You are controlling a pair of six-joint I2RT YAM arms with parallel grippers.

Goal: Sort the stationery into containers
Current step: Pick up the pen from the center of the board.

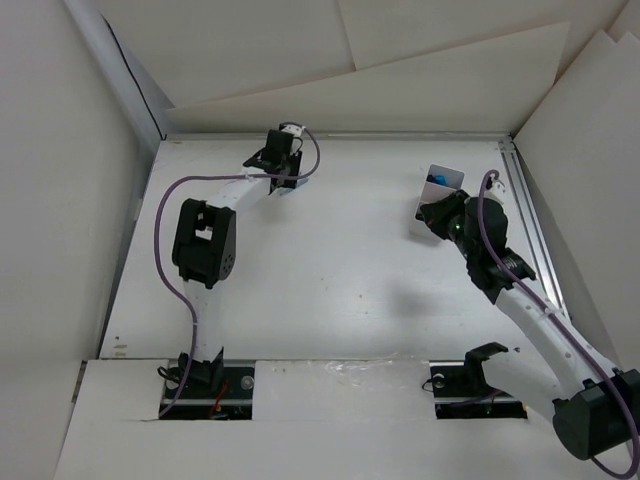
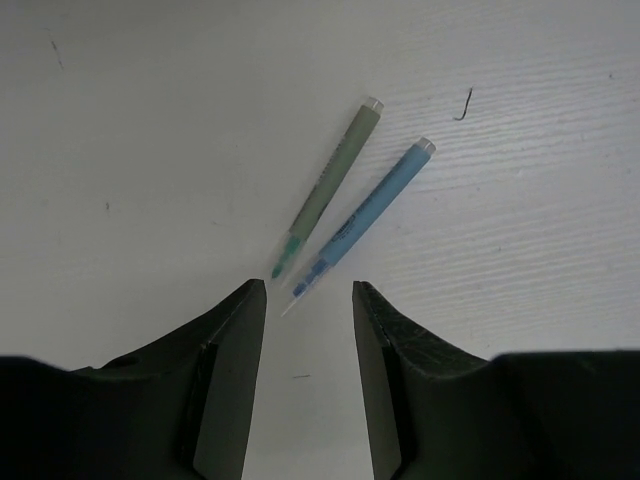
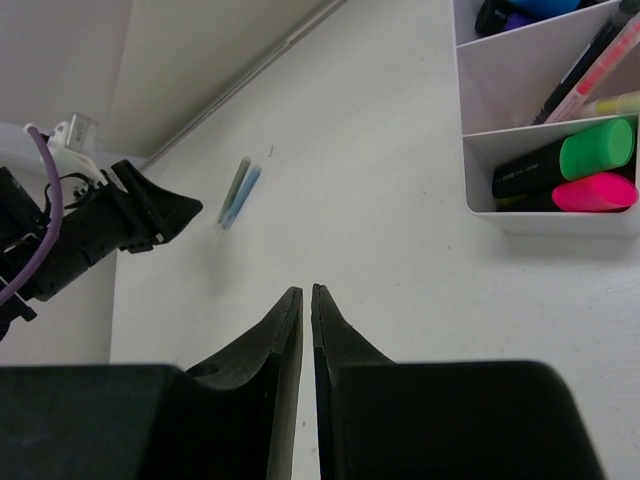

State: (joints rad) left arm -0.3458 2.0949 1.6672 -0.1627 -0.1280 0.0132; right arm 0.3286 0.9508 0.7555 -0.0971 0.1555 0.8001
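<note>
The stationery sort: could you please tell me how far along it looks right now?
Done: the box already holds a green highlighter, a pink highlighter and several thin pens in separate compartments. In hand: nothing. The left hand is open just short of a green pen and a blue pen lying side by side; the right hand is shut and empty. Left: those two pens.

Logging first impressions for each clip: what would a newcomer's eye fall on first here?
A green pen and a blue pen lie side by side on the table, just ahead of the left gripper, its jaws open and empty. At the table's far right, the divided box holds a bright green highlighter and a pink highlighter in one end section, with the right gripper close by, jaws nearly together and empty.
</note>
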